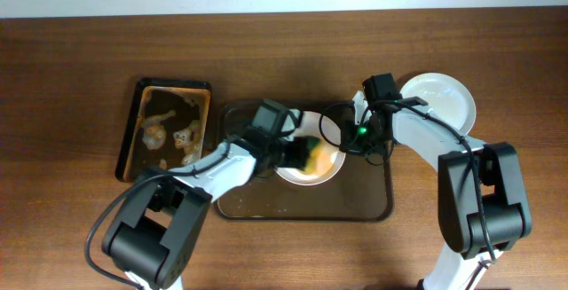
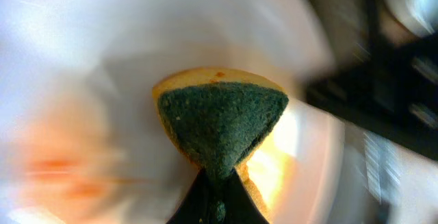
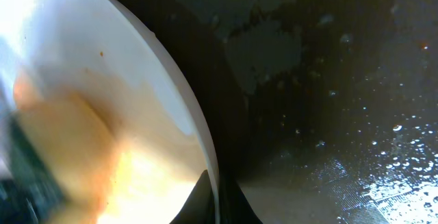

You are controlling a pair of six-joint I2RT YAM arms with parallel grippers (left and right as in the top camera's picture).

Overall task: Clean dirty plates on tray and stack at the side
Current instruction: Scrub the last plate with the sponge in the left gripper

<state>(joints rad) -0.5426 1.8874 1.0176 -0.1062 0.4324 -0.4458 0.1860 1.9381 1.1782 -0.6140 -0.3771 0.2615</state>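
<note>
A white plate (image 1: 327,168) smeared with orange sauce lies on the dark-brown tray (image 1: 373,203). My left gripper (image 1: 300,153) is shut on a yellow sponge with a green scouring face (image 2: 220,125) and presses it onto the plate's inside (image 2: 82,66). My right gripper (image 1: 351,139) is shut on the plate's right rim (image 3: 205,148), one finger each side. A clean white plate (image 1: 441,100) sits on the table right of the tray. No mint-green plate shows.
A smaller black tray (image 1: 133,135) with brown liquid and foam stands left of the brown tray. The brown tray's floor (image 3: 342,114) is wet with droplets. Both arms reach in over the tray's middle.
</note>
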